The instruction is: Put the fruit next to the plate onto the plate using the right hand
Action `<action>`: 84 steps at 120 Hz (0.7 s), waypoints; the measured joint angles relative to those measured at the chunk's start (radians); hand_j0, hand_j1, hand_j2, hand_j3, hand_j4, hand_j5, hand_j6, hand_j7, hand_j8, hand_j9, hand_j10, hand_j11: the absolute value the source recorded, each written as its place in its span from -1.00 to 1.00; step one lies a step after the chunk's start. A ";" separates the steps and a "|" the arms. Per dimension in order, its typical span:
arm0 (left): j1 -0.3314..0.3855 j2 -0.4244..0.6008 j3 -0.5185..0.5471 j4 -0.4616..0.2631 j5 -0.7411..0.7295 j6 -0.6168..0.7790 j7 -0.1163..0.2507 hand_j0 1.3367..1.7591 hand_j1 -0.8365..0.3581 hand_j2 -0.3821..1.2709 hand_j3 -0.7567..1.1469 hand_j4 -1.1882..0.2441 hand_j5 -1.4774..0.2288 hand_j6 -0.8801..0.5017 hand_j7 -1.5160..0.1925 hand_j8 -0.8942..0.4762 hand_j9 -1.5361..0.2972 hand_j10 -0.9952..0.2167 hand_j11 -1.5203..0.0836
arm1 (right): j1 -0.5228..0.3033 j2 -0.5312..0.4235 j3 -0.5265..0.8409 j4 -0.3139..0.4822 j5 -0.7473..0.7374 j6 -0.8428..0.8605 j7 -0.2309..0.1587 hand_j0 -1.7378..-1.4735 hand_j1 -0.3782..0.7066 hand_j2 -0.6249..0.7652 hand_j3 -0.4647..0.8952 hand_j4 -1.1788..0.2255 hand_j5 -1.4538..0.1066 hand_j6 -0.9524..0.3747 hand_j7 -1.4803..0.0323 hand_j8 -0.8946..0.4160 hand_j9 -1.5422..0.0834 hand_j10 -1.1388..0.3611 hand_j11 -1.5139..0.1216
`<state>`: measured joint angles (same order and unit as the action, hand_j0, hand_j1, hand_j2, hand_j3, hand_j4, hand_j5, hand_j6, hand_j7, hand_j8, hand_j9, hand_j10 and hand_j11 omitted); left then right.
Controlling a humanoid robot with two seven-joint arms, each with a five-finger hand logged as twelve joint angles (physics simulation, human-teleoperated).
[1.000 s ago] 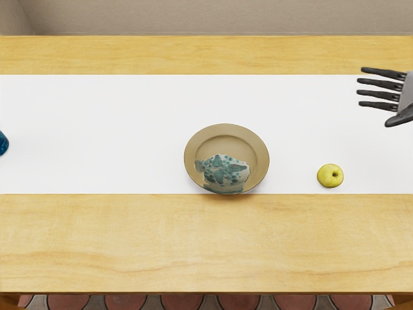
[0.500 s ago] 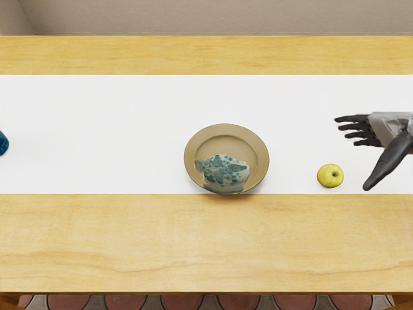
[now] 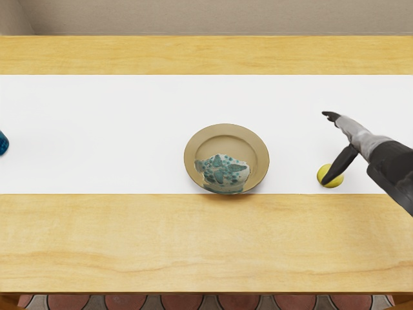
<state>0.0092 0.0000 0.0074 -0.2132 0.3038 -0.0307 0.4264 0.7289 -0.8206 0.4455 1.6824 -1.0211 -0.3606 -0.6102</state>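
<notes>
Your right hand (image 3: 359, 138) reaches in from the right edge with its digits spread wide: one dark finger (image 3: 332, 116) points up and away toward the far side, another (image 3: 337, 169) slants down across the fruit (image 3: 336, 182). Nothing is in its grasp; whether that lower finger actually touches the fruit or only passes above it, you cannot tell from this angle. The fruit, small, round and yellow, sits on the cloth well to the right of the plate (image 3: 190, 150), partly hidden under the finger. By the look of it you are at the reach-and-grasp step, with the carry not yet begun. Your next move calls for settling the palm over the fruit and closing the fingers around it from both sides, gently, since a round thing like this will likely roll if nudged from one side only; after that comes a lift and a carry leftward to the plate. The plate is shallow and golden-brown, with a mottled teal-and-white patch (image 3: 222, 171) on its near side. Everything rests on a white runner (image 3: 129, 123) laid along a pale wooden table (image 3: 193, 239). A blue object (image 3: 2, 143) peeks in at the left edge, a plain wall (image 3: 193, 16) runs behind, and reddish floor tiles (image 3: 193, 302) show below.
</notes>
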 joint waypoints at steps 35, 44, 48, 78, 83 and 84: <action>0.000 0.000 0.000 0.000 0.000 0.000 0.000 0.52 0.98 -0.54 -0.21 0.66 0.73 0.27 0.77 0.30 0.68 0.64 0.90 | -0.017 0.061 -0.111 -0.055 -0.069 -0.144 -0.001 -0.40 -0.84 -0.11 -0.32 0.60 0.78 0.35 0.87 0.28 0.82 0.45 0.77; 0.000 0.000 0.000 0.000 0.000 0.000 0.000 0.52 0.98 -0.54 -0.21 0.66 0.73 0.27 0.77 0.30 0.68 0.64 0.90 | -0.023 0.064 -0.121 -0.061 -0.071 -0.149 -0.001 -0.40 -0.77 -0.12 -0.32 0.56 0.72 0.30 0.81 0.23 0.76 0.40 0.72; 0.000 0.000 0.000 0.000 0.000 0.000 0.000 0.52 0.98 -0.54 -0.21 0.66 0.73 0.27 0.77 0.30 0.68 0.64 0.90 | -0.025 0.063 -0.126 -0.063 -0.072 -0.150 -0.001 -0.40 -0.72 -0.13 -0.32 0.53 0.69 0.27 0.78 0.20 0.73 0.38 0.69; 0.000 0.000 0.000 0.000 0.000 0.000 0.000 0.52 0.98 -0.54 -0.21 0.66 0.73 0.27 0.77 0.30 0.68 0.64 0.90 | -0.029 0.055 -0.140 -0.067 -0.072 -0.153 -0.001 -0.39 -0.36 -0.20 -0.32 0.28 0.39 0.00 0.47 -0.07 0.44 0.14 0.40; 0.000 0.000 0.000 0.000 0.000 0.000 0.000 0.52 0.98 -0.54 -0.21 0.66 0.73 0.27 0.77 0.30 0.68 0.64 0.90 | -0.029 0.053 -0.140 -0.067 -0.072 -0.152 -0.001 -0.39 -0.32 -0.20 -0.32 0.25 0.36 -0.03 0.44 -0.10 0.41 0.12 0.37; 0.000 0.000 0.000 0.000 0.000 0.000 0.000 0.52 0.98 -0.54 -0.21 0.66 0.73 0.27 0.77 0.30 0.68 0.64 0.90 | -0.029 0.052 -0.140 -0.067 -0.072 -0.152 -0.001 -0.39 -0.31 -0.20 -0.32 0.24 0.35 -0.03 0.43 -0.10 0.40 0.11 0.36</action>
<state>0.0092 0.0000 0.0074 -0.2132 0.3039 -0.0306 0.4264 0.7000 -0.7685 0.3051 1.6156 -1.0932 -0.5129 -0.6107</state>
